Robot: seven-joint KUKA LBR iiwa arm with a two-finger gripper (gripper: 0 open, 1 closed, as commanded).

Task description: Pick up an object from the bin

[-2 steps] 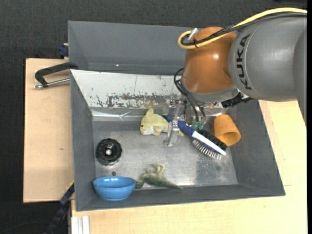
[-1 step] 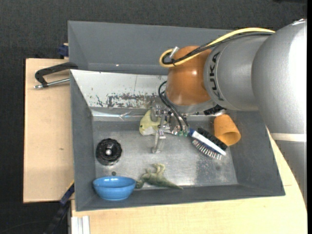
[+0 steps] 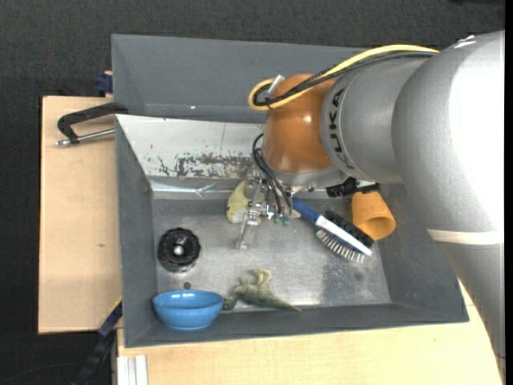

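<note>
At the bin's (image 3: 135, 239) centre, gripper (image 3: 250, 224) hangs just beside a pale-yellow lump (image 3: 236, 204) — grip state unclear.

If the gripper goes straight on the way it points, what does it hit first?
Probably the bare bin floor: the gripper points down at it. A pale yellowish lump lies close beside it; depth is unclear, so it might graze that.

Bin (image 3: 132, 215) seen as grey; back wall flecked with dark speckles. Bowl (image 3: 186, 308) coloured bright blue. Round cap (image 3: 178, 247) glossy black. Toy lizard (image 3: 258, 293) painted olive green. Brush (image 3: 335, 233): blue handle, white bristles. Cylinder (image 3: 373, 215) orange. Lump (image 3: 239, 201) pale yellow. Arm (image 3: 417, 111) finished silver-grey; wrist cover (image 3: 292, 135) orange; cable (image 3: 361, 56) yellow.
</note>
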